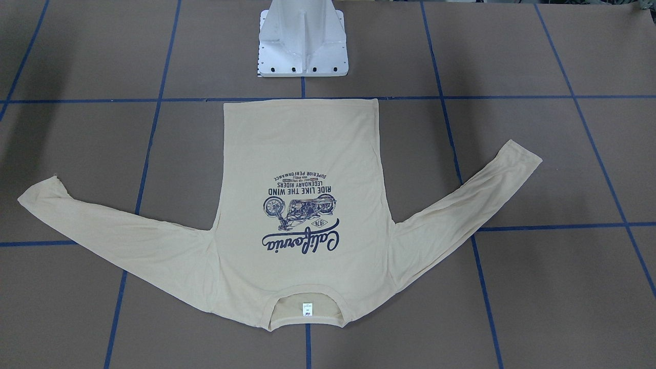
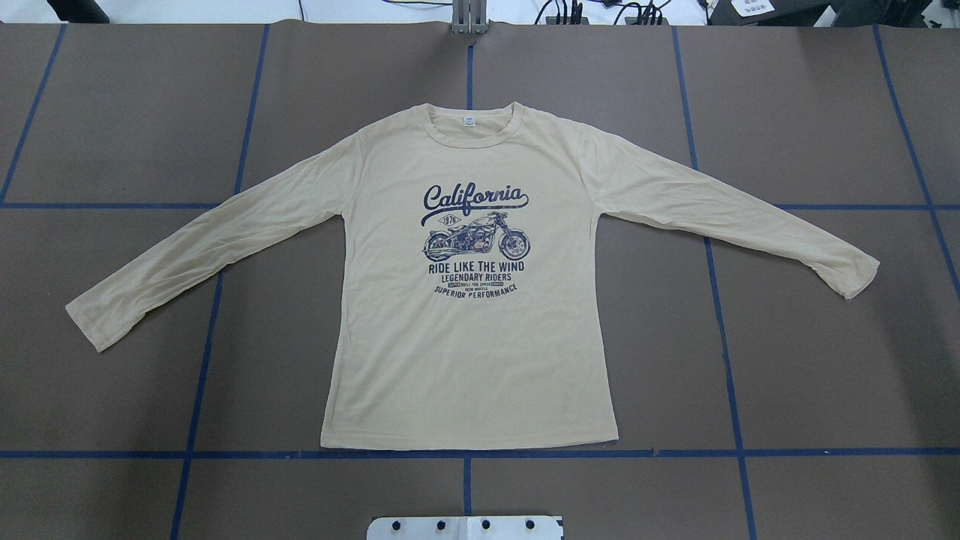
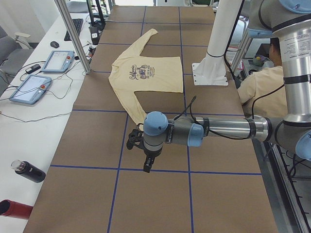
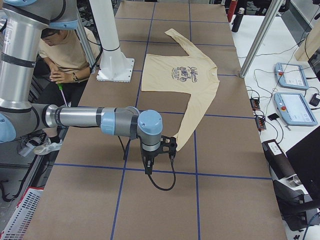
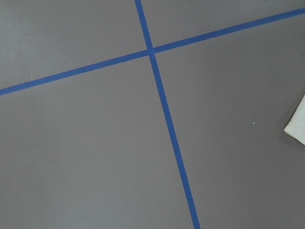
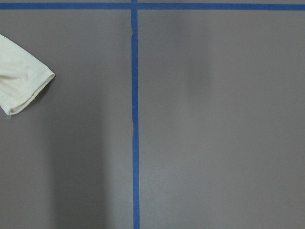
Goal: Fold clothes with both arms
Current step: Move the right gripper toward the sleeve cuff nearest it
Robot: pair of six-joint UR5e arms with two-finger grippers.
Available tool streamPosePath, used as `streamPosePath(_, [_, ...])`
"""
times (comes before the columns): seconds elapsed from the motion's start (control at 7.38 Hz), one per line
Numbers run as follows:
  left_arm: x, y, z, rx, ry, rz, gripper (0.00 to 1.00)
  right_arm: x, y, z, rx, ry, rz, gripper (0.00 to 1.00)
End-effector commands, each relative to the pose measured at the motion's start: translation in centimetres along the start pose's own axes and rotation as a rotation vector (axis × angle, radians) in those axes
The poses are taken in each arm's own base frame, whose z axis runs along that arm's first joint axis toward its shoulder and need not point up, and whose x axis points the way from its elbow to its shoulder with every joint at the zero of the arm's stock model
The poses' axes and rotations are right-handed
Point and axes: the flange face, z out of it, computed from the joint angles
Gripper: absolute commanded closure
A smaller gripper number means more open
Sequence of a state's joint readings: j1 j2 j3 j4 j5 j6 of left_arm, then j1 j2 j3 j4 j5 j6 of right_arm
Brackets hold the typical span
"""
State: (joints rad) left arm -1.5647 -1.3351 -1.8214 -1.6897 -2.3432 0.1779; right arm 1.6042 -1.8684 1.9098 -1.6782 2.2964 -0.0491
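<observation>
The cream long-sleeved shirt (image 2: 465,352) lies flat and face up on the brown table, both sleeves spread out, navy "California" print up, collar and white label away from the robot's base. It also shows in the front view (image 1: 302,154) and both side views (image 3: 146,77) (image 4: 180,80). My left gripper (image 3: 146,162) hangs above the table just past the shirt's near cuff; it is open. My right gripper (image 4: 150,162) hangs just past the other cuff; it is open too. Each wrist view shows only a cuff tip (image 5: 298,119) (image 6: 19,81), no fingers.
The white pedestal base (image 1: 302,46) stands close to the shirt's hem. Blue tape lines (image 2: 465,454) grid the table. A seated person (image 3: 257,87) is behind the robot. Tablets (image 3: 29,90) and bottles (image 3: 29,172) lie on the white side desk.
</observation>
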Motion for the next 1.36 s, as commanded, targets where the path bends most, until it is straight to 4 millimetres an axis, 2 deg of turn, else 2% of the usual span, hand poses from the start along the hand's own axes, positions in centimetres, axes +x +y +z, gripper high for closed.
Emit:
streamPosePath(0.0, [0.6, -0.6, -0.8, 0.035, -0.015, 0.036, 0.00, 0.0, -0.2, 0.0, 0.001, 0.003, 0.007, 0.00])
streamPosePath(0.14, [1.2, -1.1, -1.5, 0.064, -0.020, 0.061, 0.00, -0.3, -0.6, -0.3, 0.009, 0.004, 0.004, 0.00])
streamPosePath(0.41, [1.9, -1.8, -2.7, 0.113, -0.068, 0.107, 0.00, -2.1, -3.1, -2.5, 0.061, 0.004, -0.042, 0.00])
streamPosePath(0.54, [3.7, -2.8, -4.8, 0.173, -0.084, 0.160, 0.00, -3.5, -5.1, -4.2, 0.100, 0.007, -0.076, 0.00])
streamPosePath(0.68, [4.8, -3.5, -6.1, 0.216, -0.093, 0.204, 0.00, -4.6, -6.3, -5.5, 0.130, 0.010, -0.104, 0.00])
streamPosePath(0.81, [6.0, -6.3, -7.9, 0.280, -0.105, 0.256, 0.00, -6.1, -8.2, -7.3, 0.185, 0.014, -0.149, 0.00])
streamPosePath(0.95, [6.6, -7.8, -8.8, 0.318, -0.113, 0.293, 0.00, -6.5, -8.9, -7.8, 0.227, 0.010, -0.166, 0.00])
streamPosePath(1.08, [7.4, -10.1, -10.5, 0.385, -0.166, 0.346, 0.00, -7.3, -9.1, -8.8, 0.260, 0.002, -0.121, 0.00])
streamPosePath(1.22, [7.9, -11.4, -11.2, 0.408, -0.166, 0.359, 0.00, -6.7, -8.6, -8.1, 0.294, -0.003, -0.145, 0.00])
